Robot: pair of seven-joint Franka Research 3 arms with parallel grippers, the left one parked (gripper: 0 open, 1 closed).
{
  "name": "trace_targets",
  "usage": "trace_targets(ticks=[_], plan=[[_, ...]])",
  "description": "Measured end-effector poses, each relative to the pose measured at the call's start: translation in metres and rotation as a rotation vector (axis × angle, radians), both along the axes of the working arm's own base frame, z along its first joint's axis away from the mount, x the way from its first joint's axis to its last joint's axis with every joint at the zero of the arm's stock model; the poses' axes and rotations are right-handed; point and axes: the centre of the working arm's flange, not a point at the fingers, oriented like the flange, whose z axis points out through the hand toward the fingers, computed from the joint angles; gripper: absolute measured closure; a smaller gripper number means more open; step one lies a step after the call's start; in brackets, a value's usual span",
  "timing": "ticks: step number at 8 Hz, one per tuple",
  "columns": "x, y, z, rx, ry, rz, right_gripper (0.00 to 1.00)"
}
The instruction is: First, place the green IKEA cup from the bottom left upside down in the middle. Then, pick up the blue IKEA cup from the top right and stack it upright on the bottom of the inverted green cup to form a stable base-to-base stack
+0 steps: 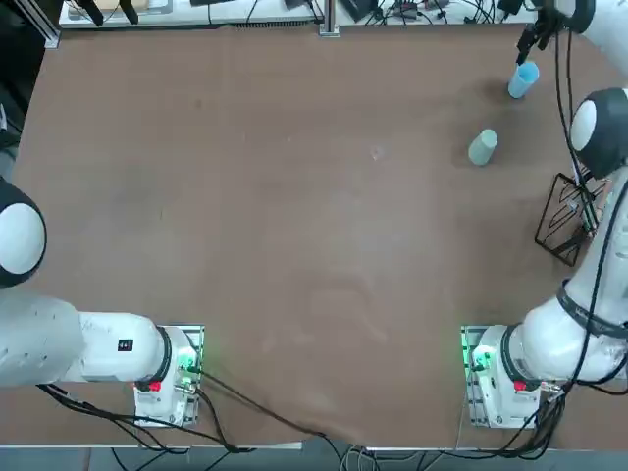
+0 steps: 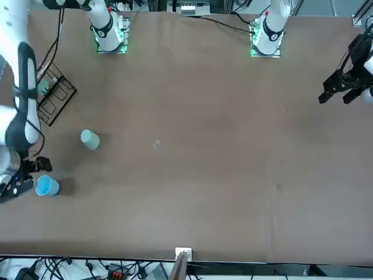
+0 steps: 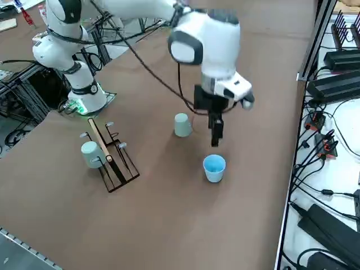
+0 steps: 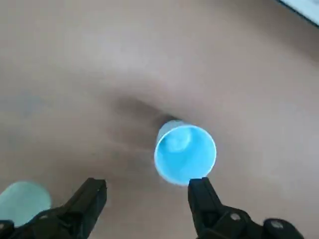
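Brown tabletop carried little: the green IKEA cup point(image 1: 482, 147) stood inverted around two o'clock from the table's centre, the blue IKEA cup point(image 1: 523, 79) upright beyond it toward one o'clock. The right gripper point(image 4: 148, 203) hung above the blue cup, fingers spread and empty. A good pick probably meant centring over the rim, descending squarely, then closing gently to avoid tipping.

brown tabletop point(image 1: 294, 245), cables point(image 1: 412, 10) off its 12 o'clock edge in top view, black wire rack point(image 1: 564, 221) at 3 o'clock
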Motion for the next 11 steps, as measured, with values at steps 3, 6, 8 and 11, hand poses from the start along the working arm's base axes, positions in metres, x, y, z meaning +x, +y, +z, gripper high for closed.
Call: trace_targets(ticks=[3, 6, 8, 11], plan=[[0.002, -0.012, -0.045, 0.001, 0.012, -0.005, 0.01], [-0.001, -0.018, -0.075, 0.017, 0.048, -0.006, 0.18], [-0.001, -0.016, -0.082, 0.021, 0.057, -0.003, 0.36], [-0.001, -0.014, -0.087, 0.024, 0.058, 0.007, 0.75]])
